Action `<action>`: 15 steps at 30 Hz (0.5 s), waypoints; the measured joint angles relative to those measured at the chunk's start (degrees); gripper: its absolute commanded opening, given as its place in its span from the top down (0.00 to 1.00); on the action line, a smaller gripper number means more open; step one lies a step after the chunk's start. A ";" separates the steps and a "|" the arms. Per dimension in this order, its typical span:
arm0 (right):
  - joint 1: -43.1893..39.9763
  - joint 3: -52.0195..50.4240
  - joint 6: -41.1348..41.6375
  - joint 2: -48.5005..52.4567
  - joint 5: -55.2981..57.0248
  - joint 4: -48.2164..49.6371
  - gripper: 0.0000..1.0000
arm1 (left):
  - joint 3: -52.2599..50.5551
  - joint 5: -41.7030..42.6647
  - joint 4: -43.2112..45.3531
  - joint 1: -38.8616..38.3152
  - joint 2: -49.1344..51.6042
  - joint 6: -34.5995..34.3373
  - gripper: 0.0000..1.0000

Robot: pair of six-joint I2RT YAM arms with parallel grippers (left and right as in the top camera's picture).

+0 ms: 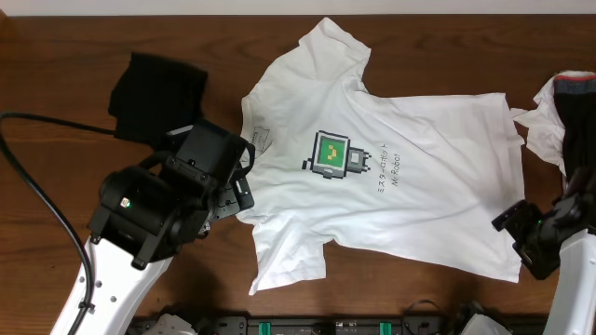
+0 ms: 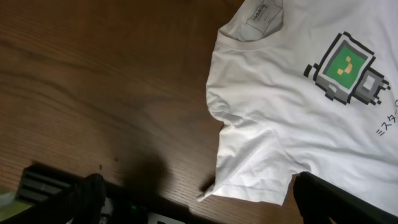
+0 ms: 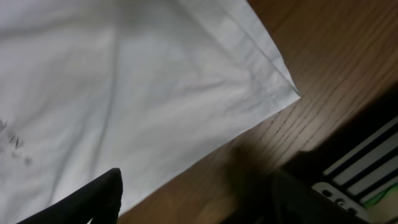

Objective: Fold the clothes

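Note:
A large white T-shirt (image 1: 410, 158) lies spread flat, print side up, with a green-and-black pixel print (image 1: 331, 154) on its chest. My left gripper (image 1: 240, 191) hovers at the shirt's collar-side edge. In the left wrist view that gripper (image 2: 208, 199) is open, and the corner of the sleeve (image 2: 249, 168) lies between the wide-spread fingers (image 2: 87, 196). My right gripper (image 1: 514, 223) is at the shirt's hem corner (image 3: 283, 90). In the right wrist view it (image 3: 199, 199) is open over bare wood, one finger (image 3: 93, 196) over the hem edge. It holds nothing.
A black garment (image 1: 154, 88) lies at the back left of the wooden table (image 1: 56, 56). A white-and-dark garment (image 1: 563, 112) is bunched at the right edge. A black rail with cables (image 1: 326, 326) runs along the front edge.

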 measured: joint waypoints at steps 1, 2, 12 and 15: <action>-1.01 -0.74 0.44 0.72 -0.02 1.05 0.28 | 0.00 0.00 0.00 0.00 0.00 0.00 0.02; -1.92 -1.44 0.74 1.49 0.00 2.29 0.30 | 0.00 0.00 0.00 0.00 0.00 0.00 0.02; -10.23 -6.51 1.95 10.97 2.62 10.80 0.41 | 0.00 0.00 0.68 0.00 0.00 0.00 0.02; -11.78 -8.24 1.97 14.03 3.37 12.57 0.41 | 0.00 0.00 0.70 0.00 0.00 0.00 0.02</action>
